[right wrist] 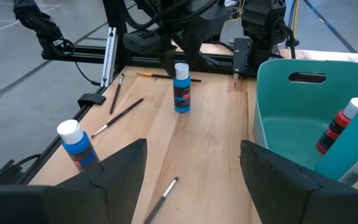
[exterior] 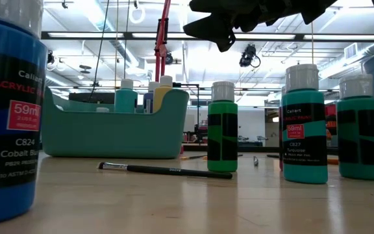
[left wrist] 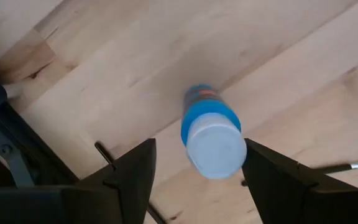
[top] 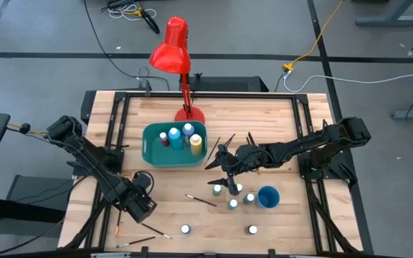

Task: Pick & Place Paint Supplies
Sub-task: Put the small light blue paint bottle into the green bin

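A blue white-capped paint bottle (left wrist: 211, 132) stands upright on the table; it also shows in the right wrist view (right wrist: 181, 88). My left gripper (left wrist: 197, 180) (top: 144, 188) hangs open above it, a finger on either side of the cap, at the table's near left. My right gripper (right wrist: 194, 180) (top: 222, 165) is open and empty above the table, beside the teal bin (top: 156, 154); it also shows in the low view (exterior: 226, 32). Green and teal bottles (exterior: 223, 127) (exterior: 304, 130) stand beneath and near it.
The bin holds several bottles (top: 185, 136). A round blue cup (top: 268, 196) stands at the near right. More bottles (top: 185, 229) (top: 252, 230) stand near the front edge. Thin brushes (top: 201, 200) (top: 153, 229) lie on the wood. A red lamp (top: 174, 50) stands behind the bin.
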Available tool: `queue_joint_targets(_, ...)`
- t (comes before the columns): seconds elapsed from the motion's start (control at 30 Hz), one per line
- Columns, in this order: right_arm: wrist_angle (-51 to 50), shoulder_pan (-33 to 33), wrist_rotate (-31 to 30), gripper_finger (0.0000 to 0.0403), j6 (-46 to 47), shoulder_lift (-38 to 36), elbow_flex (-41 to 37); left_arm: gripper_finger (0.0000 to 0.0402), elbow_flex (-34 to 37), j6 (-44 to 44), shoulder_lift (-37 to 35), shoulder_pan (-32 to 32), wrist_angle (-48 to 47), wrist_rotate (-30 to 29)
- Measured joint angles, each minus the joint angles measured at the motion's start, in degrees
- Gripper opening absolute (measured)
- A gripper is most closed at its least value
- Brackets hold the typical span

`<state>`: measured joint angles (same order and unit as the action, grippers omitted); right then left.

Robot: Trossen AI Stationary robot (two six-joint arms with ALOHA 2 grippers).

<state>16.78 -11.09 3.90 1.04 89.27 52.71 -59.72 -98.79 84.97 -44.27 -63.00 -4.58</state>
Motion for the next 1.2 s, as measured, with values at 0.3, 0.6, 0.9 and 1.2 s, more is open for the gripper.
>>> queue_joint_targets(0.3, 0.0, 0.0, 0.0, 0.0263, 0.0, 0.0, 0.0, 0.0151, 0.0, 0.5, 0.0, 0.0, 0.0, -2.5)
queue_joint_targets(0.6, -0.1, 0.0, 0.0, 0.0263, 0.0, 0.0, 0.0, 0.0153, 0.0, 0.0, 0.0, 0.0, 0.5, -4.9)
queue_joint_targets(0.9, -0.1, 0.0, 0.0, 0.0263, 0.0, 0.0, 0.0, 0.0228, 0.0, 1.5, 0.0, 0.0, 0.5, -7.3)
queue_joint_targets(1.2, -0.2, 0.0, 0.0, 0.0263, 0.4, 0.0, 0.0, 0.0214, 0.0, 1.5, 0.4, 0.0, 0.7, -6.5)
